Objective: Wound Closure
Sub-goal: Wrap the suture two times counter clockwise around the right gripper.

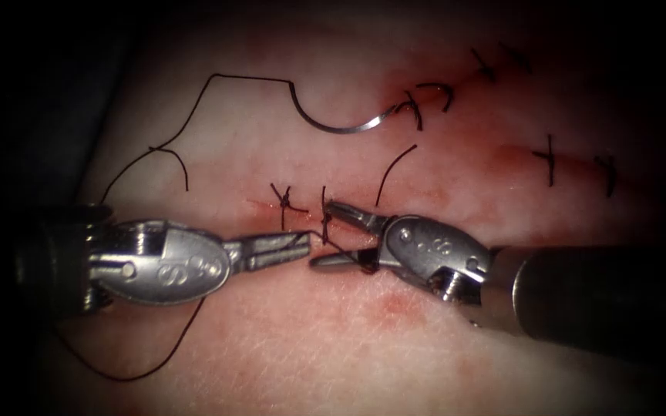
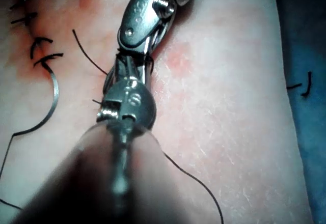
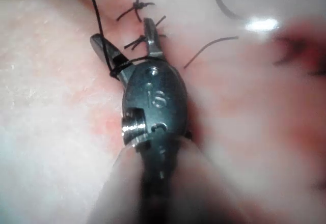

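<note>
Your left hand (image 1: 302, 248) is closed on the thread (image 1: 325, 240) at the cut (image 1: 271, 208), while your right hand (image 1: 331, 233) stands spread wide with thread wound round its jaws, holding nothing. This looks like knot tying, so the loose tail (image 1: 391, 171) needs catching. Farther off, toward the tissue's (image 1: 271, 339) far edge, the needle (image 1: 333, 123) lies free on the surface, left of the upper stitches (image 1: 414, 108).

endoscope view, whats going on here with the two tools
The left tool is shut on the thread at the cut in the tissue. The right tool is open, with thread wrapped round its jaws near their base. The needle lies free on the tissue above, held by neither tool. One tied stitch sits just left.
</note>
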Robot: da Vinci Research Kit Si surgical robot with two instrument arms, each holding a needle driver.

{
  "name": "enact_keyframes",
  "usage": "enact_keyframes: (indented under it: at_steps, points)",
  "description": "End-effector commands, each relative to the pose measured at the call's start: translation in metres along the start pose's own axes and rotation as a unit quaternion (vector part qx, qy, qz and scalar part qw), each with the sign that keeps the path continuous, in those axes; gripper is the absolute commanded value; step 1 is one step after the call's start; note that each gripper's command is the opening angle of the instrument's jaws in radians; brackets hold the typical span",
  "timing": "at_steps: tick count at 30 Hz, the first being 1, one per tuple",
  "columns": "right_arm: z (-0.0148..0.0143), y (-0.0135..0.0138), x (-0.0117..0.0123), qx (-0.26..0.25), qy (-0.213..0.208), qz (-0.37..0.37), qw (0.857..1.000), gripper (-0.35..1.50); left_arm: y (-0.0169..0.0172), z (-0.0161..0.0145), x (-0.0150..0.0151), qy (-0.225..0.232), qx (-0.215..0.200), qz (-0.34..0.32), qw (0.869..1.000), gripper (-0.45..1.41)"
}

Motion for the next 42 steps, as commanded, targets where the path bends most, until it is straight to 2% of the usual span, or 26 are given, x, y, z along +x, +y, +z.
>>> enact_keyframes:
  at_steps: [1, 4, 6, 8, 14, 17, 22, 23, 24, 27, 29, 30, 31, 33, 34, 35, 36, 42]
  points:
    - [0.0009, -0.0010, -0.0003, 0.021, 0.010, -0.005, 1.000, 1.18, -0.0007, 0.0011, -0.0004, 0.000, -0.003, 0.000, 1.000, -0.45]
    - [0.0009, -0.0013, -0.0001, 0.033, 0.017, -0.007, 0.999, 1.18, -0.0015, 0.0018, -0.0008, -0.002, -0.003, 0.000, 1.000, -0.45]
    - [0.0008, -0.0013, 0.0000, 0.037, 0.040, -0.010, 0.998, 1.16, -0.0019, 0.0027, -0.0014, -0.003, -0.001, -0.002, 1.000, -0.45]
    - [0.0007, -0.0014, 0.0002, 0.042, 0.062, -0.010, 0.997, 1.14, -0.0023, 0.0040, -0.0022, -0.011, -0.012, -0.002, 1.000, -0.45]
    - [0.0007, -0.0013, 0.0001, 0.086, 0.083, -0.018, 0.993, 1.06, -0.0029, 0.0077, -0.0053, -0.024, -0.053, 0.003, 0.998, -0.45]
    - [0.0004, -0.0011, 0.0000, 0.110, 0.094, -0.022, 0.989, 0.91, -0.0031, 0.0088, -0.0065, -0.031, -0.073, 0.007, 0.997, -0.45]
    - [0.0003, -0.0009, -0.0001, 0.147, 0.125, -0.028, 0.981, 0.93, -0.0033, 0.0096, -0.0076, -0.033, -0.100, 0.012, 0.994, -0.45]
    - [0.0001, -0.0009, 0.0000, 0.158, 0.148, -0.027, 0.976, 0.93, -0.0032, 0.0096, -0.0079, -0.033, -0.111, 0.015, 0.993, -0.45]
    - [0.0001, -0.0009, 0.0000, 0.158, 0.148, -0.027, 0.976, 0.93, -0.0032, 0.0096, -0.0079, -0.033, -0.111, 0.015, 0.993, -0.45]
    - [-0.0002, -0.0007, 0.0003, 0.170, 0.188, -0.017, 0.967, 0.96, -0.0029, 0.0098, -0.0085, -0.027, -0.125, 0.018, 0.992, -0.45]
    - [-0.0002, -0.0004, 0.0007, 0.175, 0.232, 0.002, 0.957, 0.96, -0.0024, 0.0101, -0.0092, -0.027, -0.126, 0.023, 0.991, -0.45]
    - [-0.0002, -0.0003, 0.0008, 0.176, 0.247, 0.009, 0.953, 0.88, -0.0022, 0.0103, -0.0094, -0.026, -0.129, 0.022, 0.991, -0.45]
    - [-0.0002, -0.0001, 0.0010, 0.175, 0.270, 0.020, 0.947, 0.86, -0.0019, 0.0104, -0.0097, -0.026, -0.128, 0.021, 0.991, -0.45]
    - [-0.0003, 0.0000, 0.0011, 0.163, 0.284, 0.031, 0.944, 0.89, -0.0015, 0.0106, -0.0100, -0.026, -0.130, 0.021, 0.991, -0.45]
    - [-0.0004, 0.0002, 0.0012, 0.082, 0.314, 0.066, 0.944, 0.84, -0.0009, 0.0108, -0.0106, -0.023, -0.133, 0.017, 0.991, -0.45]
    - [-0.0004, 0.0002, 0.0012, 0.082, 0.314, 0.066, 0.944, 0.84, -0.0009, 0.0108, -0.0106, -0.023, -0.133, 0.017, 0.991, -0.45]
    - [-0.0006, 0.0003, 0.0012, 0.045, 0.325, 0.087, 0.941, 0.66, -0.0002, 0.0110, -0.0112, -0.022, -0.131, 0.013, 0.991, -0.45]
    - [-0.0015, 0.0014, 0.0011, 0.023, 0.330, 0.104, 0.938, 0.52, 0.0018, 0.0111, -0.0117, -0.012, -0.131, 0.003, 0.991, -0.45]
